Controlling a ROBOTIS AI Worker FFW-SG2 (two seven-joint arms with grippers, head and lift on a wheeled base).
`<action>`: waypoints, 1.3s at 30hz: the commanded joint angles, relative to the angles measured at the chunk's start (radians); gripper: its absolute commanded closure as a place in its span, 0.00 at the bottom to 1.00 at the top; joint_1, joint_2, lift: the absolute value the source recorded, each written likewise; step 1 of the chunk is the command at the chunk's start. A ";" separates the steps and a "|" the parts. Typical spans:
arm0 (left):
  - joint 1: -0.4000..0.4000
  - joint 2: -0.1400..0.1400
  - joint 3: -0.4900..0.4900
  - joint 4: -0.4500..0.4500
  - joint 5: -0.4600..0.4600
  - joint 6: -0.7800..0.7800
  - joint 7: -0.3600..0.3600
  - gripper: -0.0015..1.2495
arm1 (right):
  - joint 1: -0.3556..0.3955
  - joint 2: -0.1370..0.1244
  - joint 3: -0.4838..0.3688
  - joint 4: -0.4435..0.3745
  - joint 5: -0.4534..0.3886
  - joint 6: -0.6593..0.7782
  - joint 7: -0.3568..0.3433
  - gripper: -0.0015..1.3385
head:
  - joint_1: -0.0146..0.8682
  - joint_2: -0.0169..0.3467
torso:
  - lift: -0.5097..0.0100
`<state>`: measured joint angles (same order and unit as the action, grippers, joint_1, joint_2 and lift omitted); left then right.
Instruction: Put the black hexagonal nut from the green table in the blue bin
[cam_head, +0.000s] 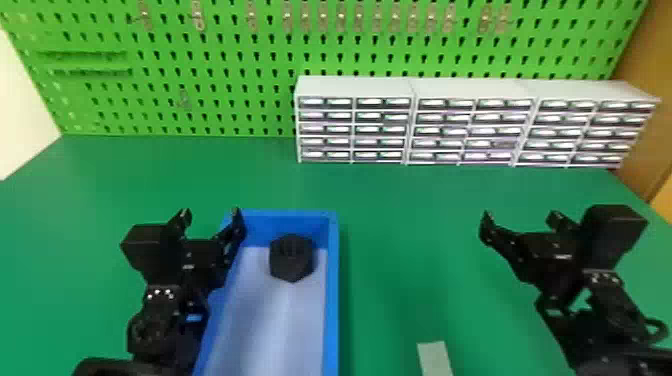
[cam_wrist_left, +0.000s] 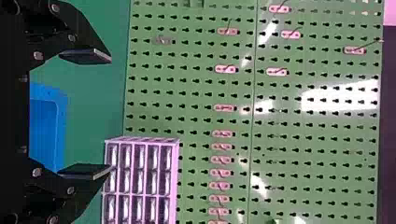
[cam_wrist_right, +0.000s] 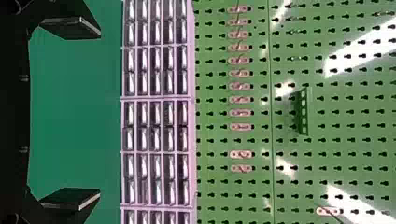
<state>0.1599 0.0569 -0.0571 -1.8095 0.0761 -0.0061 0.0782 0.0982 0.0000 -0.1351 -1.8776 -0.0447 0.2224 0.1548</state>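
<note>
Looks like you're done: your black hexagonal nut (cam_head: 291, 258) is in the far end of the blue bin (cam_head: 332, 310), which probably sits left for easy left-arm drops. Your left gripper (cam_head: 210, 214) is by its left wall, right gripper (cam_head: 520, 217) well off right, both spread and empty, likely for clearance. One nut corner points near; no obvious long axis, tbh.

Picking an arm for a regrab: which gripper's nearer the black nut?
Left. The left gripper is open, left of the nut, by the left wall of the bin; the right gripper is farther off, right of the bin, over the table.
</note>
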 joint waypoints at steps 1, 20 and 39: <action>-0.007 0.000 -0.006 -0.001 -0.002 0.000 0.000 0.34 | 0.000 0.001 0.002 0.000 0.002 0.000 0.000 0.08 | 0.76 0.20 | 0.80; -0.014 0.000 -0.006 -0.001 -0.012 0.000 -0.005 0.34 | -0.008 0.001 0.005 0.000 0.011 0.002 0.000 0.08 | 0.76 0.20 | 0.80; -0.016 0.001 -0.006 -0.001 -0.012 0.000 -0.008 0.34 | -0.009 0.001 0.003 0.002 0.011 0.003 -0.001 0.08 | 0.76 0.20 | 0.80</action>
<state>0.1429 0.0569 -0.0615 -1.8101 0.0644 -0.0060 0.0704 0.0890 0.0000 -0.1319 -1.8760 -0.0337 0.2255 0.1544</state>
